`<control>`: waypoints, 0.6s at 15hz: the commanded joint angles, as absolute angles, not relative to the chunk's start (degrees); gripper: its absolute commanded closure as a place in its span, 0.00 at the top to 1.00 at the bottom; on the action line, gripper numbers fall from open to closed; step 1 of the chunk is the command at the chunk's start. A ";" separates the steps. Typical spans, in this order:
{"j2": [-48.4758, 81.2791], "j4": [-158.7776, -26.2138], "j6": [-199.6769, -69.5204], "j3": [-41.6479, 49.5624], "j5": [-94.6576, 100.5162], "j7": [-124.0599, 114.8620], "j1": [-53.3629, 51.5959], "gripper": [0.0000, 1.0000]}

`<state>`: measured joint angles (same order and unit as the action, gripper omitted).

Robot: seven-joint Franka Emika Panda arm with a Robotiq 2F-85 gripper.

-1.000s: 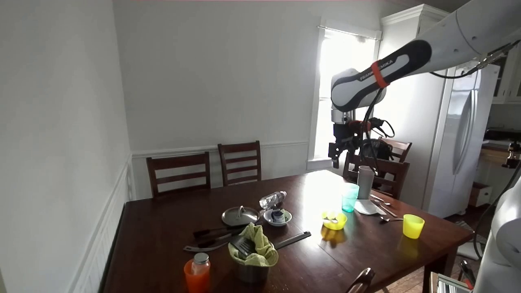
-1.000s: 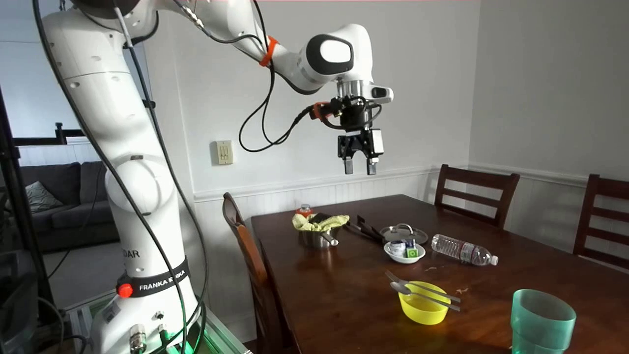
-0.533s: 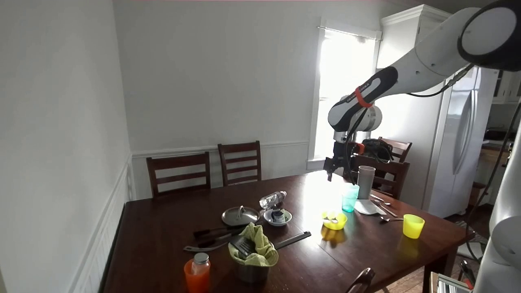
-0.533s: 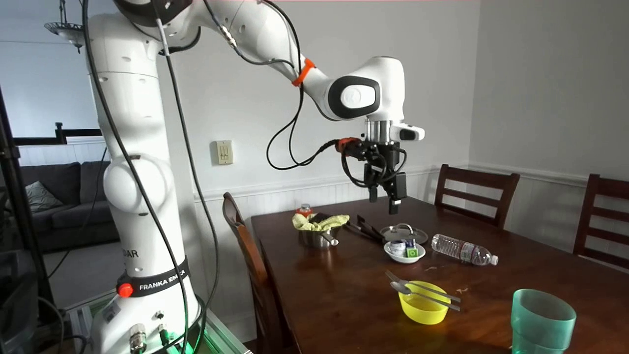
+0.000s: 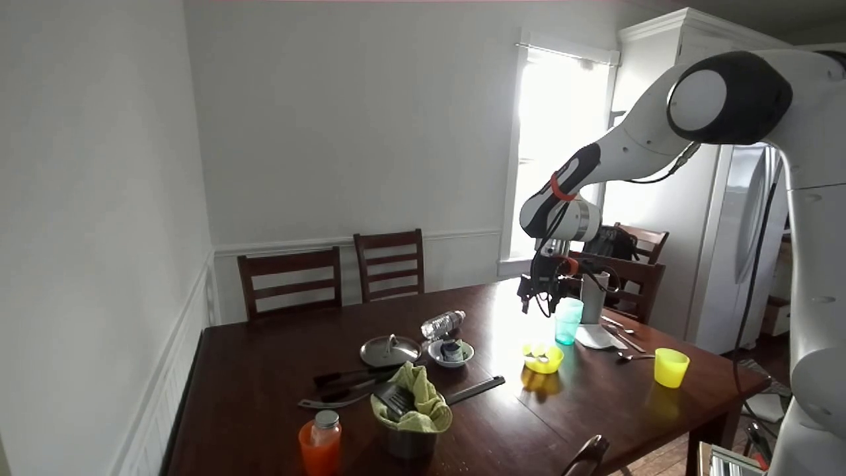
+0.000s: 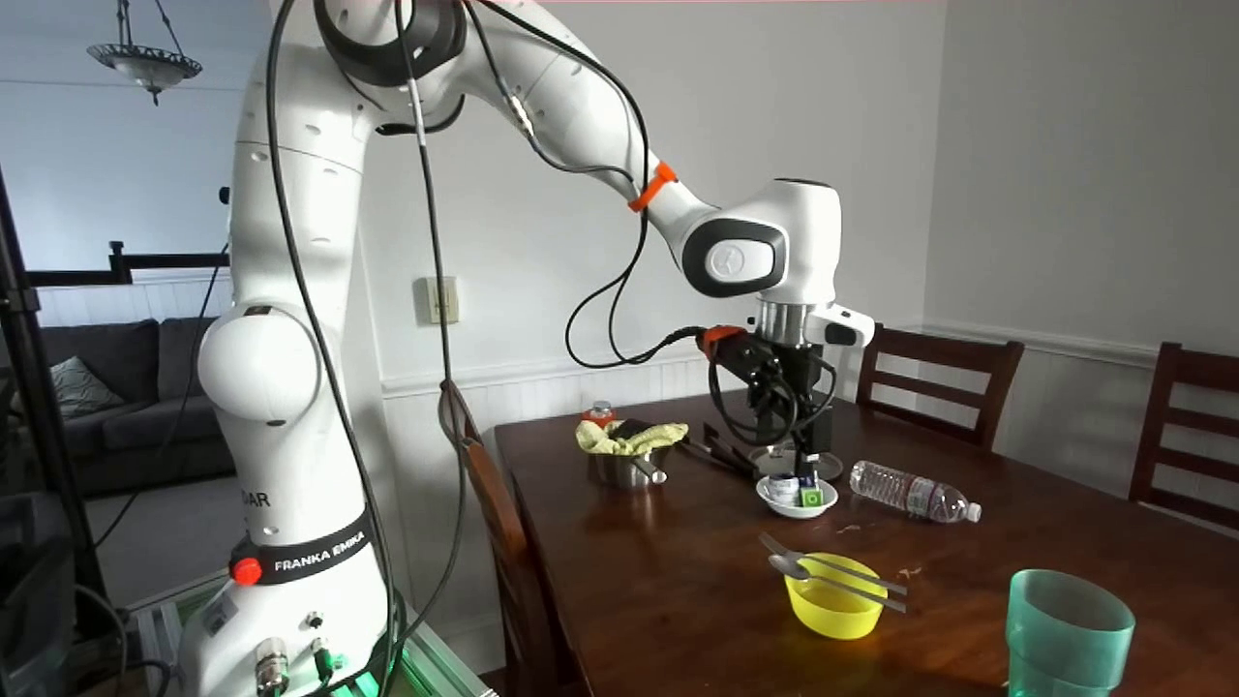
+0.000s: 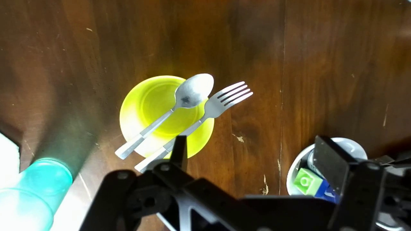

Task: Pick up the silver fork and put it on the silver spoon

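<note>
Your tool (image 7: 257, 157), spread wide, hangs above the surface (image 7: 321, 64). Lower than the tool and off to its side, you have the silver fork (image 7: 214, 108) resting across the yellow bowl (image 7: 129, 112), just beside the silver spoon (image 7: 195, 89), which lies likewise.

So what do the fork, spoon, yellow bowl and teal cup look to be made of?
Fork and spoon: metal, likely stainless steel, by their silvery sheen. Yellow bowl: probably plastic, smooth and somewhat translucent, since its wall seems to glow with light. Teal cup: smooth, tinted, letting light through; plastic seems likely, but glass can't be ruled out.
</note>
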<state>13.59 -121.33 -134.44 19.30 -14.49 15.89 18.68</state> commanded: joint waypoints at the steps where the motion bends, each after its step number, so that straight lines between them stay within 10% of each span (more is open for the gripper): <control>1: 13.82 -120.95 -134.42 17.71 -13.92 15.47 20.21 1.00; 9: 21.42 -115.63 -135.72 18.09 -14.91 6.70 21.44 1.00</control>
